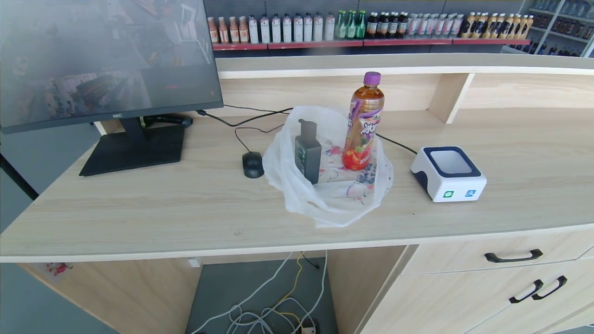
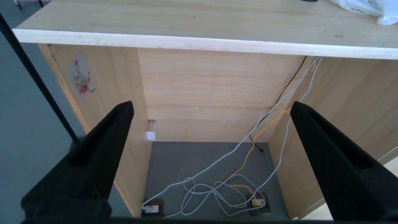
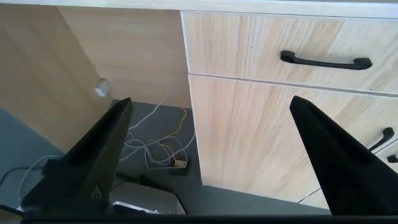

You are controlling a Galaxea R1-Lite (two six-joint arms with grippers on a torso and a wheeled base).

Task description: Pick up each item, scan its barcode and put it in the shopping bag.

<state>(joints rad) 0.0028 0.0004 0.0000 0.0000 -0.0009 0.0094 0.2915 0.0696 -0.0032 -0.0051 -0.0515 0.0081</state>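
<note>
Head view: a pale wooden shop counter [image 1: 139, 204] carries a black flat monitor [image 1: 106, 60], a black mouse [image 1: 253, 164] and a white box scanner [image 1: 448, 174], with shelves of drink bottles [image 1: 371, 25] behind. Inside the crumpled translucent white shopping bag [image 1: 325, 199] stand a purple-capped tea bottle [image 1: 363, 123] and a dark grey box — both upright, long axes vertical, tops up. The left gripper [image 2: 211, 106] and the right gripper [image 3: 211, 99] sit below the counter's edge — fingers spread wide, holding nothing.

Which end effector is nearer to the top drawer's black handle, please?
Right. The right end effector faces the drawer front, with the top drawer handle ahead of it. The left end effector faces the open kneehole with the cables, to the handle's left.
</note>
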